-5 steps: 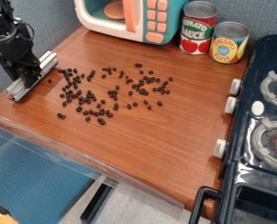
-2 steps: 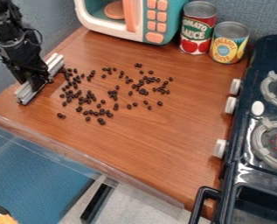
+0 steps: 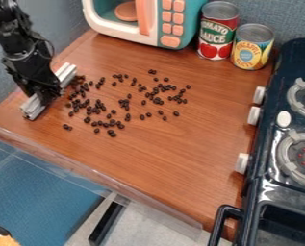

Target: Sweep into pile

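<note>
The bench (image 3: pixel 180 163) is reddish brown, streaked with darker wood grain; the beads (image 3: pixel 111 132) scattered over it are near-black; at the far left the tool (image 3: pixel 44 92) is black and the bar (image 3: pixel 32 107) silvery grey; the far toy microwave (image 3: pixel 105 26) is white and teal, with peach buttons (image 3: pixel 171 41); one can (image 3: pixel 226 29) is red, with a green patch and red tomatoes on white; its right-hand neighbour (image 3: pixel 264 53) is yellow and blue; the right-hand stove (image 3: pixel 286 62) is dark navy, its knobs (image 3: pixel 243 163) white, its burners (image 3: pixel 285 158) grey with red dots.
</note>
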Tool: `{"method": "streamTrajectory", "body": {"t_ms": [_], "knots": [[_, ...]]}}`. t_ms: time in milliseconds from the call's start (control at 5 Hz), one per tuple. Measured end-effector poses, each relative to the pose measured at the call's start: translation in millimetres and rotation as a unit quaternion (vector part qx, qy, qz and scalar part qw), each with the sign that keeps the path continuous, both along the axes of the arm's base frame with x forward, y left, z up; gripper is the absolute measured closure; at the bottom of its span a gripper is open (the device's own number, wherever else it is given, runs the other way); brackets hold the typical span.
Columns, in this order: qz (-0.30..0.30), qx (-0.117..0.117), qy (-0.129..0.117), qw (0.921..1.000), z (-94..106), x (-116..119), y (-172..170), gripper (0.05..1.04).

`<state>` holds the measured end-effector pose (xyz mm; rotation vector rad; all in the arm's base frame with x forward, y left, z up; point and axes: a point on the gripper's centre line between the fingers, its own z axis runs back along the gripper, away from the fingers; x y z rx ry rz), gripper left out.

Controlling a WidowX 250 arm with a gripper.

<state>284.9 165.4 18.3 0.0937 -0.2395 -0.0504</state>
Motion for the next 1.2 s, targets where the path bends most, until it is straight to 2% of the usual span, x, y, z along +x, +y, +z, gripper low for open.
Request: {"method": "streamTrajectory", "body": {"t_ms": [200,600,1000,1200], "knots": [[-0.007,-0.017,-0.002,0.9998,0.1,-1,-22,0.723],[0.008,-0.068,-0.013,0.9976,-2.2,-2,-64,0.723],[-0.002,-0.086,-0.027,0.996,-4.4,2,-99,0.723],[-0.009,-0.102,-0.029,0.9943,-3.9,1,-120,0.723]]}}
